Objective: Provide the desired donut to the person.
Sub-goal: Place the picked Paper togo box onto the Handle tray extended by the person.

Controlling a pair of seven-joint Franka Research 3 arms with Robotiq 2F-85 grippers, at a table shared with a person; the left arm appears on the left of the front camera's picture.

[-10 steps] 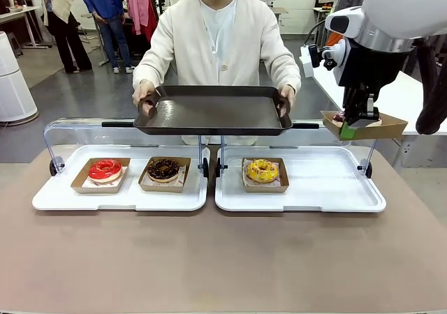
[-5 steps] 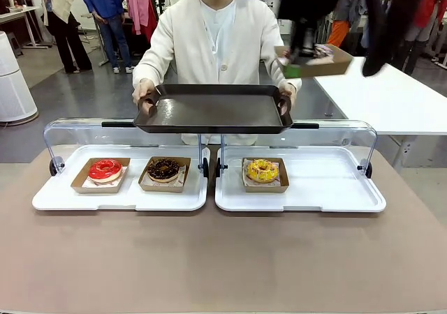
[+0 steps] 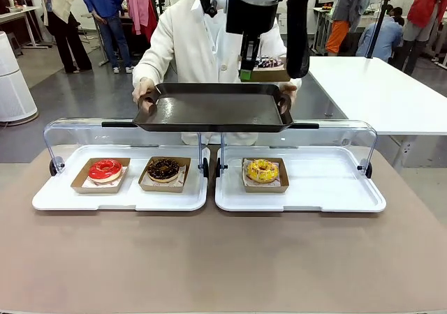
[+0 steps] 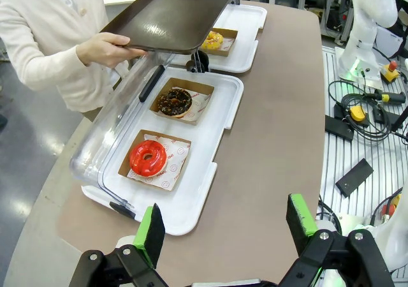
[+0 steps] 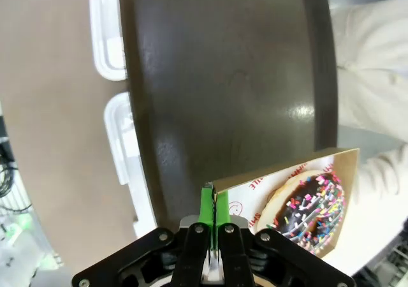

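The person (image 3: 209,28) in a cream cardigan holds a dark serving tray (image 3: 213,111) over the display. My right gripper (image 3: 246,71) hangs above that tray's far right side, shut on the edge of a cardboard tray (image 3: 272,75) carrying a chocolate donut with sprinkles (image 3: 271,62). In the right wrist view the pads (image 5: 205,204) pinch the card edge, with the sprinkled donut (image 5: 309,204) over the dark tray (image 5: 223,76). My left gripper (image 4: 226,223) stands open above the near table. A red donut (image 3: 105,169), a chocolate donut (image 3: 163,168) and a yellow donut (image 3: 262,169) lie in their cards.
Two white display trays (image 3: 119,201) (image 3: 328,188) sit side by side under a raised clear cover (image 3: 77,125). A white table (image 3: 377,91) stands at the right. Bystanders stand at the back left. Brown tabletop (image 3: 223,258) lies bare in front.
My right arm has swung from the far right to the left with the sprinkled donut's card, and now hangs over the person's dark tray. The person's tray has held still.
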